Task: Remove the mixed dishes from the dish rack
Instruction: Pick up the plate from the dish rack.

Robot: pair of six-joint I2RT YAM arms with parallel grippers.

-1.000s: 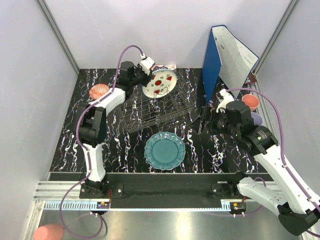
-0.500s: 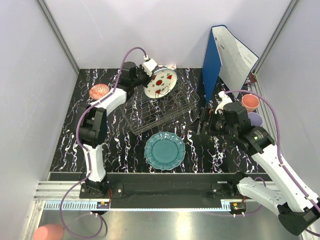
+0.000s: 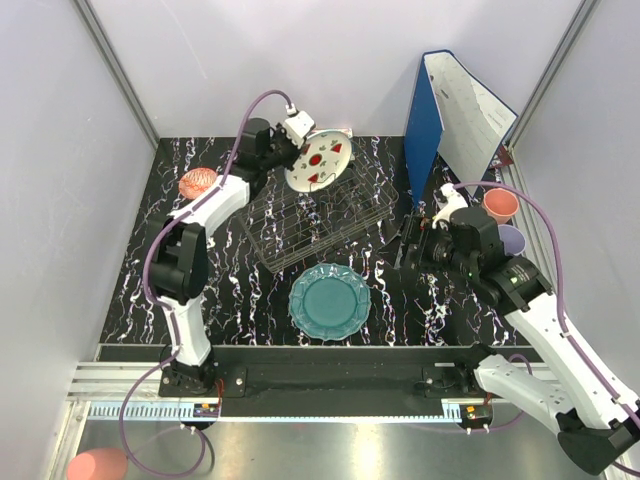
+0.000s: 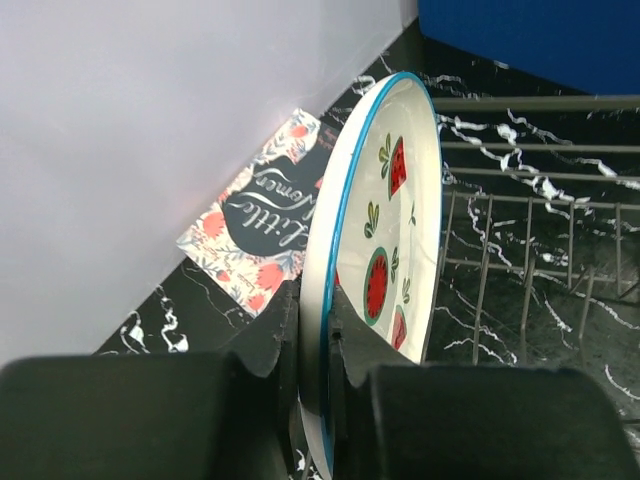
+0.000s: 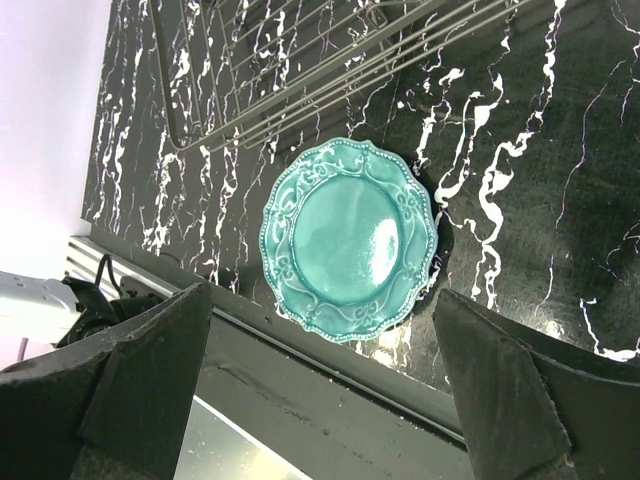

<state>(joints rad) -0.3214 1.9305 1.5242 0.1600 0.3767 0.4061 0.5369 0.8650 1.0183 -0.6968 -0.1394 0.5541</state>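
Clearly, left gripper (image 4: 312,310) pinches the watermelon plate (image 4: 400,230) by its rim at the dish rack (image 3: 320,225) edge; right gripper (image 5: 320,300) spread.

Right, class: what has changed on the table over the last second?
The left gripper, shut on the white plate, raised it slightly toward the far wall; the dish rack twisted a little beneath. The right gripper, open, barely shifted. The teal plate, pink cup and blue binder stayed put.
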